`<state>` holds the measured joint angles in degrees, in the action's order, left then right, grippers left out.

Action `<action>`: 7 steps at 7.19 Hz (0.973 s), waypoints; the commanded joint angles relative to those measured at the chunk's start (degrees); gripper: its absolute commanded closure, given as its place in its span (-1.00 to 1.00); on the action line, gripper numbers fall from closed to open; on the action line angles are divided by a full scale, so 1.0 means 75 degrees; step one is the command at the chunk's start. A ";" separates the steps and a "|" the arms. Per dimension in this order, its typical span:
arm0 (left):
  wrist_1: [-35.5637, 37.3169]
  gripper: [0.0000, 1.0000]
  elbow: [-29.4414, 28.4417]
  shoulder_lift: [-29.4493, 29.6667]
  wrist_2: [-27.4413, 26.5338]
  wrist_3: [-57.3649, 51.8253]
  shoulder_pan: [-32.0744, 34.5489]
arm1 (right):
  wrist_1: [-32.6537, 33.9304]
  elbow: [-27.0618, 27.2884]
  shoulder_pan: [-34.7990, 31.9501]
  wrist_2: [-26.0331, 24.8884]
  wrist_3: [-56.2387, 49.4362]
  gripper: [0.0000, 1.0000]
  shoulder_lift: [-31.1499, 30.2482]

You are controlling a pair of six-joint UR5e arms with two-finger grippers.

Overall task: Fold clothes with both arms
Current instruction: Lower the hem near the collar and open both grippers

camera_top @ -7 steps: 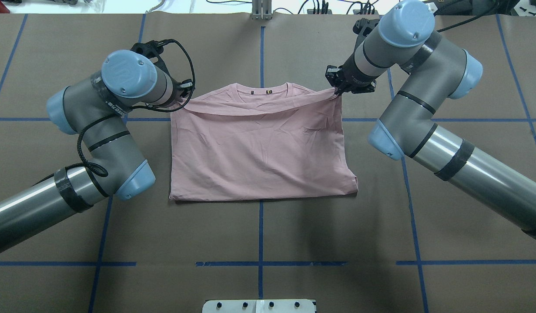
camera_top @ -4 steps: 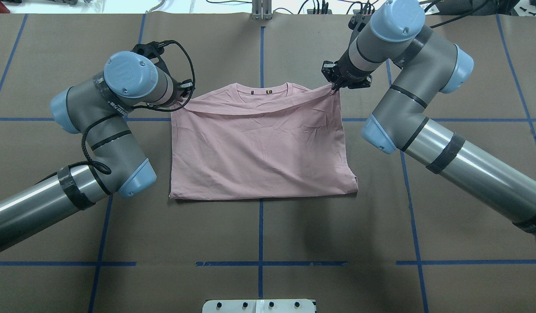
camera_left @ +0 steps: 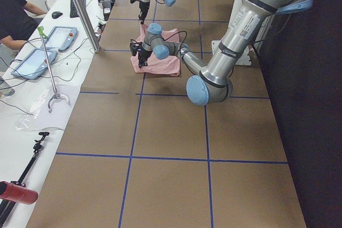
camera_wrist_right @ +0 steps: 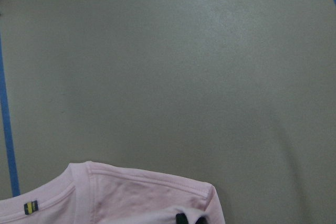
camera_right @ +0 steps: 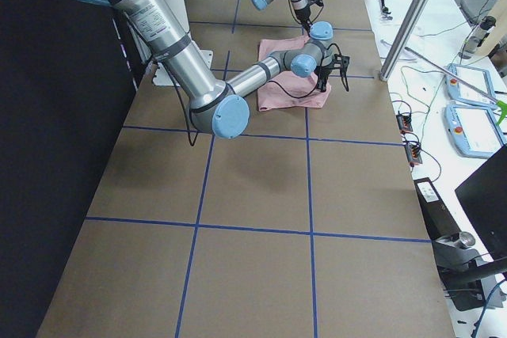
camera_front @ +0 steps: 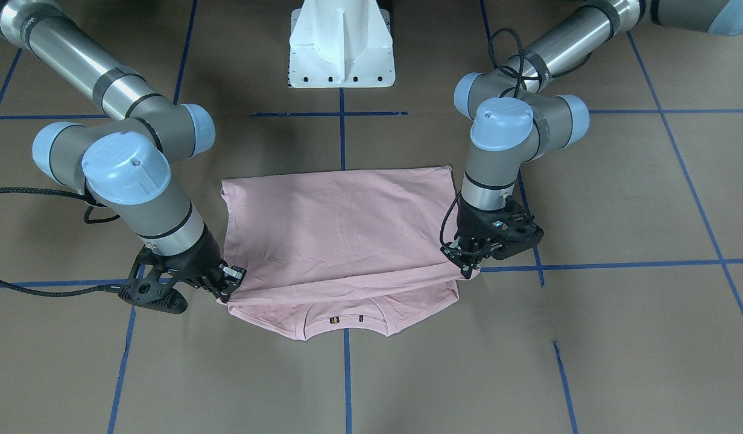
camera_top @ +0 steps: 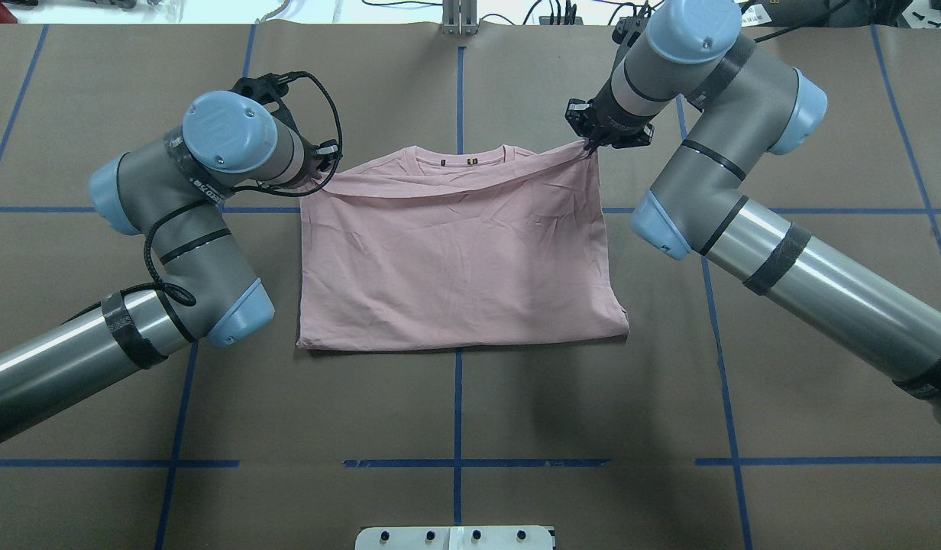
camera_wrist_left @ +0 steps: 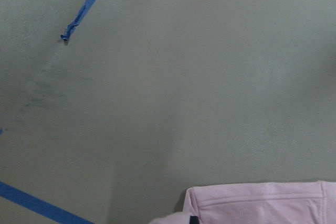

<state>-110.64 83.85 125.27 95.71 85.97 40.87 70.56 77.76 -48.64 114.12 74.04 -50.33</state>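
**Both grippers clamped on the folded-over edge, collar end**

Overhead view, left to right:

- Left arm [camera_top: 188, 198] comes in from the lower left, with its wrist bent over the shirt's far-left corner. The left gripper [camera_front: 468, 269] is pinched onto the corner of the upper layer. The left wrist view shows pink fabric at its bottom edge with a black fingertip [camera_wrist_left: 193, 219] against it.
- T-shirt [camera_top: 455, 260] is mid-table [camera_top: 455, 412], straddling the centre blue tape line [camera_top: 457, 397], plain pink side up. It is doubled over, with the fold along the edge nearest the robot. The upper layer's free edge stops just short of the collar [camera_top: 460, 159], so collar and shoulders stick out on the far side. That free edge sags between the two grippers.
- Right arm [camera_top: 745, 191] comes in from the lower right. The right gripper [camera_top: 590, 150] is closed on the far-right corner of the upper layer. This corner sits further out than the left one, so the edge runs slanted.
- The white pedestal base [camera_top: 455, 538] is at the near edge, centre.
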 commanded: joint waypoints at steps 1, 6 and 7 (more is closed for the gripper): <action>0.0021 0.76 0.0000 -0.0003 0.0001 -0.0013 0.0000 | -0.0021 0.0003 0.0040 0.0006 -0.0028 1.00 -0.0015; 0.0091 -1.00 -0.0001 -0.0003 -0.0035 -0.0025 -0.0012 | -0.1134 -0.0009 0.0134 0.0018 -0.0296 -1.00 -0.0437; 0.0138 -1.00 0.0058 -0.0003 -0.0011 -0.0025 -0.0012 | -0.1146 0.0189 0.0134 0.0100 -0.0194 -1.00 -0.0472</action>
<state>-109.96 83.92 125.24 95.47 85.79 40.74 62.18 78.03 -47.62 114.36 72.45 -53.56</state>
